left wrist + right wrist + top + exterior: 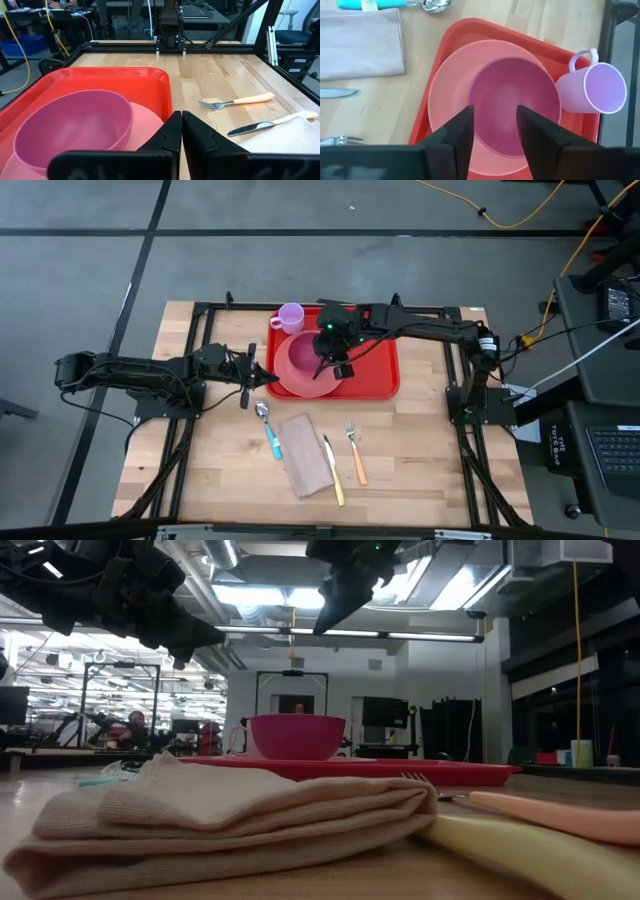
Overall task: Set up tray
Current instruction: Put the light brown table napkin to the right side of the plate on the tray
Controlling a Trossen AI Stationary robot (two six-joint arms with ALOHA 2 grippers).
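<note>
The red tray point(380, 375) lies at the table's far middle. On it sits a pink plate point(288, 385) with a darker pink bowl point(510, 95) standing in it. A lilac mug point(291, 317) stands at the tray's far left corner. My right gripper point(495, 125) hangs open well above the bowl point(295, 737), touching nothing. My left gripper point(265, 375) is shut and raised just off the tray's left edge, pointing toward the bowl point(75, 125).
On the bare wood near the tray lie a teal-handled spoon point(270, 430), a folded beige napkin point(307, 455), a yellow-handled knife point(333, 470) and an orange-handled fork point(355, 452). The tray's right half point(375, 355) is bare. Black frame rails run along the table's sides.
</note>
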